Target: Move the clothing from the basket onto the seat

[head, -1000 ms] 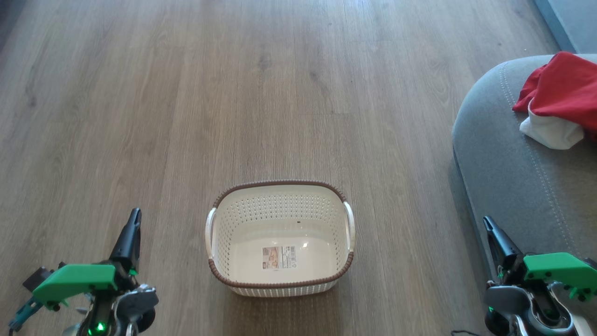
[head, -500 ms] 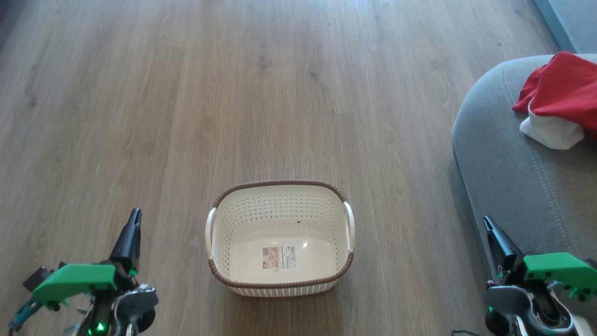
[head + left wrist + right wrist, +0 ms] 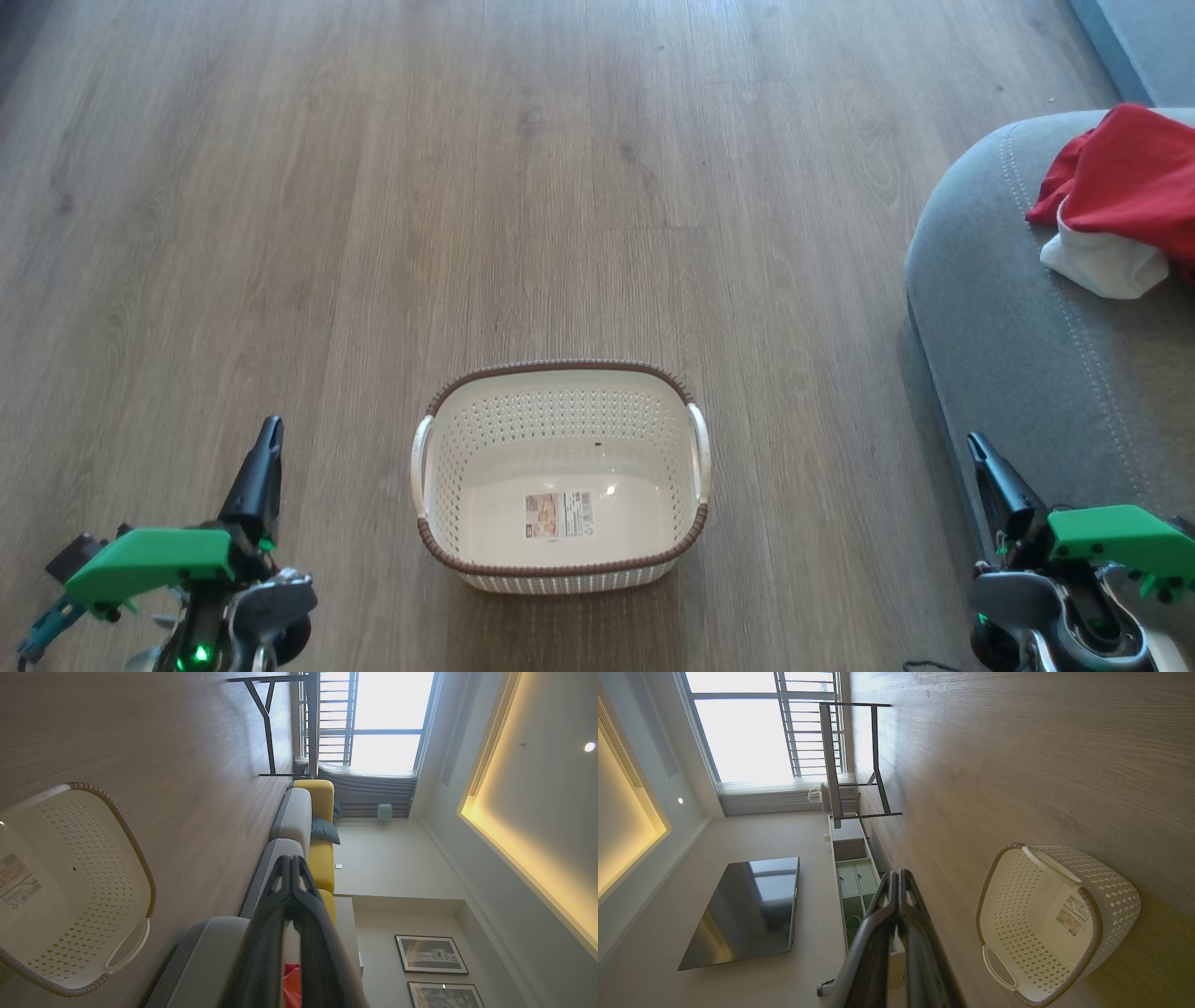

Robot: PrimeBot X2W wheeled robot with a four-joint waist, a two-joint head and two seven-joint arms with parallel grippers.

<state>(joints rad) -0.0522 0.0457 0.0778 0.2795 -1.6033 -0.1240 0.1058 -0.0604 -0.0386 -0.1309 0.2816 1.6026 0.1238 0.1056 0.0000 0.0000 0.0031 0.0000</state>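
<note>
Basket (image 3: 560, 560) bottom label (image 3: 558, 514) — print too small, unreadable.

Right of the left pincer (image 3: 271, 427), the basket (image 3: 560, 411) is smooth, glossy plastic with a paper label. Beyond the right pincer (image 3: 974, 441), the matt grey cloth seat (image 3: 1008, 355) bears soft red clothing (image 3: 1130, 177). The floor (image 3: 467, 187) is matt grained wood.

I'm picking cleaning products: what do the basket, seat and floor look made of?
Basket: glossy white perforated plastic, brown woven-look rim. Seat: matte grey woven upholstery with pale stitched seams. Floor: wood-grain planks, likely laminate or wood; cannot tell which.
</note>
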